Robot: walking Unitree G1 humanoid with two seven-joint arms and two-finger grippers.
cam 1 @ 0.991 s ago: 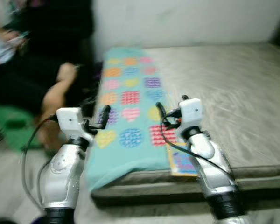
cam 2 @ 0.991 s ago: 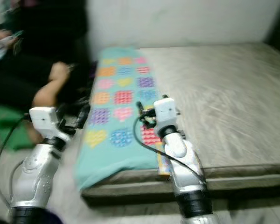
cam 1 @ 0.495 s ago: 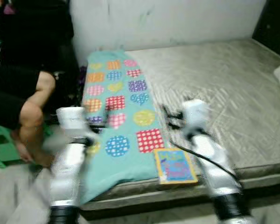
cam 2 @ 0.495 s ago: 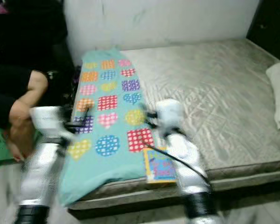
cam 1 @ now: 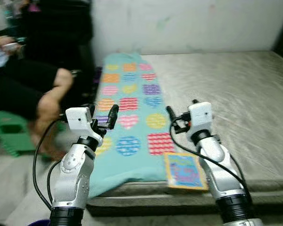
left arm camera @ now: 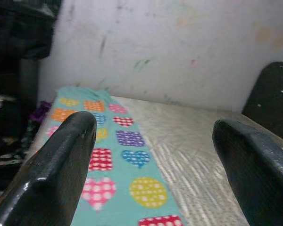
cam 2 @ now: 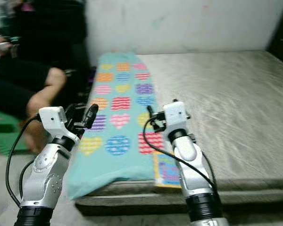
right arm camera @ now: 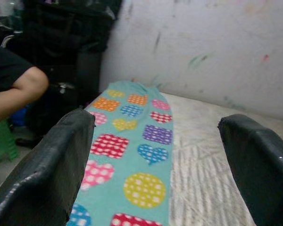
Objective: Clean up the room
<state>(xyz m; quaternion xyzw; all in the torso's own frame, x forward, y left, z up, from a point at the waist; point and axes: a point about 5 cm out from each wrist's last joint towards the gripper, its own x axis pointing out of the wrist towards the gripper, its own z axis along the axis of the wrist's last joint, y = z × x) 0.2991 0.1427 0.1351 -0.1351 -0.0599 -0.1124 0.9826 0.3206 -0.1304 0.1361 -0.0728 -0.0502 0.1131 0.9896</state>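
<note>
Taking the low mattress with the grey quilted cover [cam 1: 236,89] as the landmark, a seated person in dark clothes [cam 1: 35,80] sits off its left side beside a green plastic stool [cam 1: 7,129] on the floor, with one bare bent knee showing in the right wrist view. The left gripper [cam 1: 106,120] hangs in the air over the mattress's near left corner, its two long black fingers [left arm camera: 61,165] spread wide with nothing between them. Along the mattress's left strip lies a long teal fleece blanket printed with rows of dotted and striped hearts, circles and squares in orange, pink, purple, yellow, blue and red [cam 1: 129,108]; it is soft and slightly rumpled, and its near end droops over the mattress's front edge. At that front edge, just right of the blanket and touching it, a flat rectangular picture book with a yellow border and a blue cover [cam 1: 184,170] lies face up; its printing is too blurred to read. The right gripper [cam 1: 172,117] hovers above the mattress just behind the book, its fingers [right arm camera: 259,165] likewise parted and empty. Behind the mattress rises a scuffed white wall [cam 1: 188,23].
</note>
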